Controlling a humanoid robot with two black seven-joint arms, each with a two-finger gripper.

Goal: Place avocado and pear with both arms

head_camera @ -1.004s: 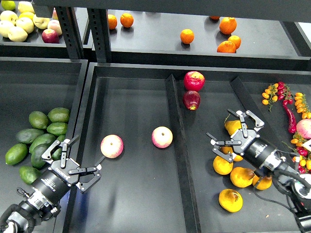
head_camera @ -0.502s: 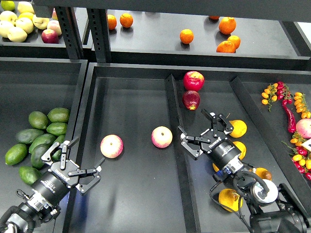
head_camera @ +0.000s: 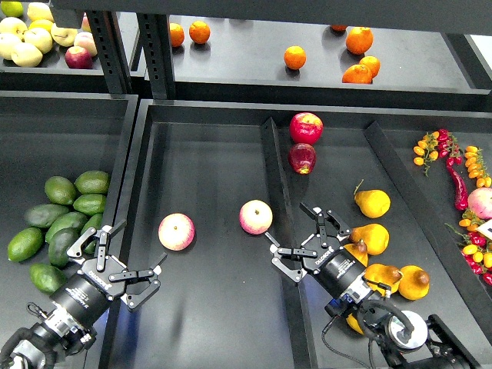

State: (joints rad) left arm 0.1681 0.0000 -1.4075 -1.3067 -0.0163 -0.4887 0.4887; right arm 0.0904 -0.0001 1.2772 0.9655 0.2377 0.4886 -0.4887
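Note:
Several green avocados (head_camera: 65, 224) lie in the left bin; a darker one (head_camera: 61, 247) lies nearest my left gripper (head_camera: 125, 256). That gripper is open and empty, over the bin wall just right of the pile. Several golden pears lie in the right bin; one with a brownish blotch (head_camera: 383, 276) sits beside my right arm. My right gripper (head_camera: 295, 241) is open and empty. It hovers left of the pears, near the divider (head_camera: 278, 184), and touches no fruit.
Two pink-and-yellow apples (head_camera: 176, 231) (head_camera: 256, 217) lie in the middle bin. Two red apples (head_camera: 306, 127) sit at the right bin's back. Oranges (head_camera: 295, 57) and pale apples (head_camera: 27, 38) are on the upper shelf. Peppers and small tomatoes (head_camera: 458, 181) lie far right.
My right arm has swung left and toward me, from over the pears to the divider, still open and empty. The left arm has barely moved.

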